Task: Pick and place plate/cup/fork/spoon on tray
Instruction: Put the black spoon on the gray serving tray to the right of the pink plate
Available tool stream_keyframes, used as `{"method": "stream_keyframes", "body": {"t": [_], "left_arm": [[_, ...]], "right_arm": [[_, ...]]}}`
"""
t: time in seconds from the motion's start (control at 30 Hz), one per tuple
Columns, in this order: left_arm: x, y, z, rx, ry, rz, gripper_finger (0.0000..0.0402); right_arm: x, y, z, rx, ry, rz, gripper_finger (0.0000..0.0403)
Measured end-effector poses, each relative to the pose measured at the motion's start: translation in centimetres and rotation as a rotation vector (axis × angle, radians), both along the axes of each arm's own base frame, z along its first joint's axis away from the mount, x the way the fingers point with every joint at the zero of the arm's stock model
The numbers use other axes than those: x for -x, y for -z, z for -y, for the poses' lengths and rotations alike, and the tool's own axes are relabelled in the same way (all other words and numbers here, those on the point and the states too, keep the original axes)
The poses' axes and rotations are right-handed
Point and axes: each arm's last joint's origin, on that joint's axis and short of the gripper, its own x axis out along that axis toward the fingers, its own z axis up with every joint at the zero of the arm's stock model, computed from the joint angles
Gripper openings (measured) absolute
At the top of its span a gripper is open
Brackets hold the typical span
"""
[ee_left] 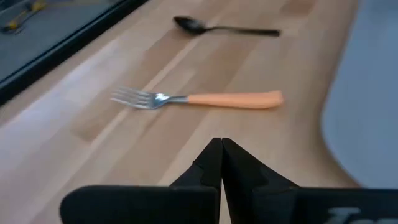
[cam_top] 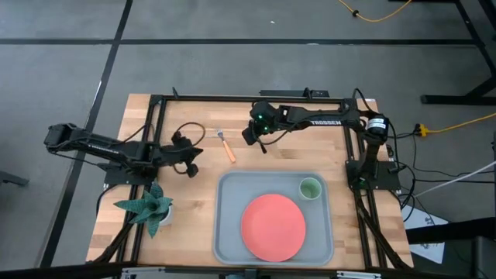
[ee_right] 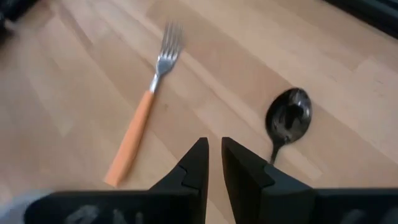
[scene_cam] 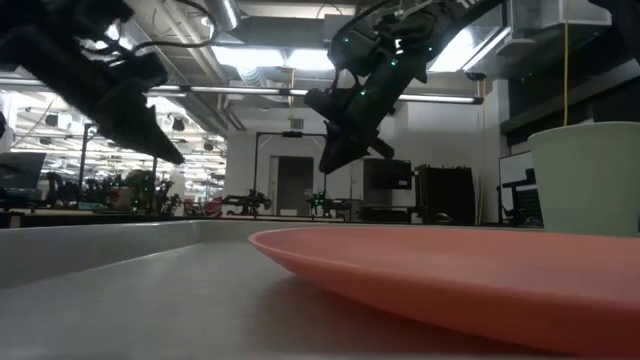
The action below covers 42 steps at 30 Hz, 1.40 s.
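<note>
The pink-red plate [cam_top: 273, 227] and the light-green cup [cam_top: 311, 188] rest on the grey-blue tray [cam_top: 232, 194] at the table's near side. The orange-handled fork [cam_top: 226, 145] lies flat on the wood beyond the tray's far left corner; it also shows in the left wrist view [ee_left: 199, 99]. The dark spoon [ee_right: 287, 118] lies flat on the wood to the right of the fork. My right gripper [cam_top: 252, 136] hovers above the spoon's handle end, all but shut and empty. My left gripper [cam_top: 195, 152] is shut and empty, left of the fork.
A green plant in a white pot [cam_top: 147, 206] stands at the table's near left. A black frame [cam_top: 155, 116] runs along the table's left, far and right edges. Bare wood lies between the fork and the left frame rail.
</note>
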Motion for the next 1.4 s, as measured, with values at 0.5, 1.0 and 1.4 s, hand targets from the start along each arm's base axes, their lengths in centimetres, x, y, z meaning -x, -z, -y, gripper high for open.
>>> {"method": "stream_keyframes", "body": {"t": [0.5,1.0,1.4], "left_arm": [[1.1,0.6,0.4,0.014,0.033,0.186,0.0],[1.1,0.6,0.4,0.017,0.038,0.185,0.0],[1.1,0.6,0.4,0.017,0.039,0.184,0.0]], "right_arm": [[-1.2,-0.9,-0.6,0.079,0.002,0.115,0.0051],[-2.1,-0.9,-4.8,0.236,-0.23,0.049,0.0051],[-2.4,1.3,-5.5,0.179,-0.154,-0.017,0.0083]]}}
